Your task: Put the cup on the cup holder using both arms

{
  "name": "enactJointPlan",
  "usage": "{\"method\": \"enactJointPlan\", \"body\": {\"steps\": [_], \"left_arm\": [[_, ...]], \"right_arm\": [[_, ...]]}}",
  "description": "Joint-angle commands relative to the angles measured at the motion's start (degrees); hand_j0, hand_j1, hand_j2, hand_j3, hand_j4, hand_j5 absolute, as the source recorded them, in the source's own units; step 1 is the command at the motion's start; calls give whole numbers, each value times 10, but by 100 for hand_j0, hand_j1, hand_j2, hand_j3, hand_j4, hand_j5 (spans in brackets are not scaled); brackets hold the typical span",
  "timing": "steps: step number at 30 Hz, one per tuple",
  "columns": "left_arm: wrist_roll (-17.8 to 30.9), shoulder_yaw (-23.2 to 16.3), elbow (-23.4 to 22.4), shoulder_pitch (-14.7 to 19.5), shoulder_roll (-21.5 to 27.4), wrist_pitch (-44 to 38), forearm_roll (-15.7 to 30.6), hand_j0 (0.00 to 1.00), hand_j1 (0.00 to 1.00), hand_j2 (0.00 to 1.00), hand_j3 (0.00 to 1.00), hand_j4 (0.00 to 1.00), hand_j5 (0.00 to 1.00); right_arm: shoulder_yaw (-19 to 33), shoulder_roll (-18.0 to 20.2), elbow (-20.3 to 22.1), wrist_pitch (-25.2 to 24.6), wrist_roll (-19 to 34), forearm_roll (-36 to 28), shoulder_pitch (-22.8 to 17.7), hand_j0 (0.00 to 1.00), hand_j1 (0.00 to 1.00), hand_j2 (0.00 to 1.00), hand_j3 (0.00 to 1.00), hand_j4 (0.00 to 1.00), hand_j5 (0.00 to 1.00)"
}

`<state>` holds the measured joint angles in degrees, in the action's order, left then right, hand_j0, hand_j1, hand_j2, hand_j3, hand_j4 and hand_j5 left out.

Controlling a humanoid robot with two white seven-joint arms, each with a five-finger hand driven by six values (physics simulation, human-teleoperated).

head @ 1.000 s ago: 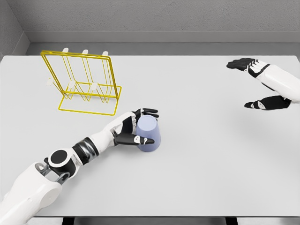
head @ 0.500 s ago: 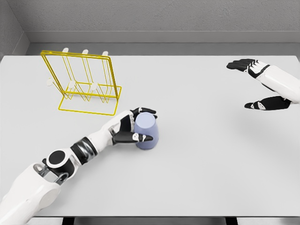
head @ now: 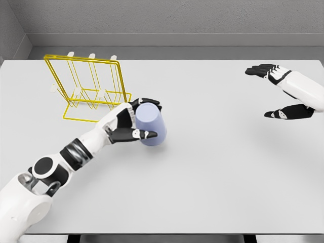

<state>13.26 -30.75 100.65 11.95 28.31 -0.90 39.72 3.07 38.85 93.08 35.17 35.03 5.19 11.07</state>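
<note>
Filling most of the head view, a pale grey table is seen against a grey wall, and everything else is set on or above it. At the far left of the tabletop a yellow wire cup holder is stood upright, its pale pegs pointing up and its rectangular base frame laid flat on the surface. The left arm is brought in from the lower left corner and stretched diagonally towards the middle of the table. The left hand is closed around a lavender cup: black fingers are wrapped over its top and the thumb is pressed along its lower side. The cup is held tilted, just to the right of the holder's front corner and clear of the pegs; whether it is lifted off the table cannot be told. At the far right edge the right hand is kept well apart from the cup, with its fingers spread and nothing held.
</note>
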Motion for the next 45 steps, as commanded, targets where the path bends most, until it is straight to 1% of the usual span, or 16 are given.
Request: {"method": "enactJointPlan", "body": {"steps": [1, 9, 18, 21, 24, 32, 37, 42, 45], "left_arm": [[0, 12, 12, 0, 8, 0, 3, 68, 68, 68, 68, 68, 68], [0, 44, 22, 1, 16, 1, 4, 68, 68, 68, 68, 68, 68], [0, 55, 24, 4, 16, 9, 4, 68, 68, 68, 68, 68, 68], [0, 69, 24, 4, 23, 10, 4, 68, 68, 68, 68, 68, 68], [0, 70, 24, 2, 24, 25, 4, 68, 68, 68, 68, 68, 68], [0, 76, 24, 7, 25, 34, 9, 68, 68, 68, 68, 68, 68], [0, 78, 24, 13, 64, 48, 32, 68, 68, 68, 68, 68, 68], [0, 83, 24, 18, 82, 52, 33, 68, 68, 68, 68, 68, 68], [0, 93, 24, 18, 89, 52, 41, 68, 68, 68, 68, 68, 68]], "right_arm": [[0, 0, 1, -2, 0, -4, 0, 100, 100, 100, 100, 100, 100], [0, 1, 2, -2, 0, -4, 0, 100, 100, 100, 100, 100, 100], [0, 0, 2, -2, 0, -4, -1, 100, 100, 100, 100, 100, 100], [0, 0, 2, -2, 0, -4, -1, 100, 100, 100, 100, 100, 100], [0, 0, 3, -2, 0, -4, -1, 100, 100, 100, 100, 100, 100], [0, 0, 3, -2, 0, -4, -1, 100, 100, 100, 100, 100, 100], [0, 0, 3, -2, 0, -4, -1, 100, 100, 100, 100, 100, 100], [0, 1, 3, -2, 0, -4, -1, 100, 100, 100, 100, 100, 100], [0, 0, 3, -2, 0, -4, -1, 100, 100, 100, 100, 100, 100]]}}
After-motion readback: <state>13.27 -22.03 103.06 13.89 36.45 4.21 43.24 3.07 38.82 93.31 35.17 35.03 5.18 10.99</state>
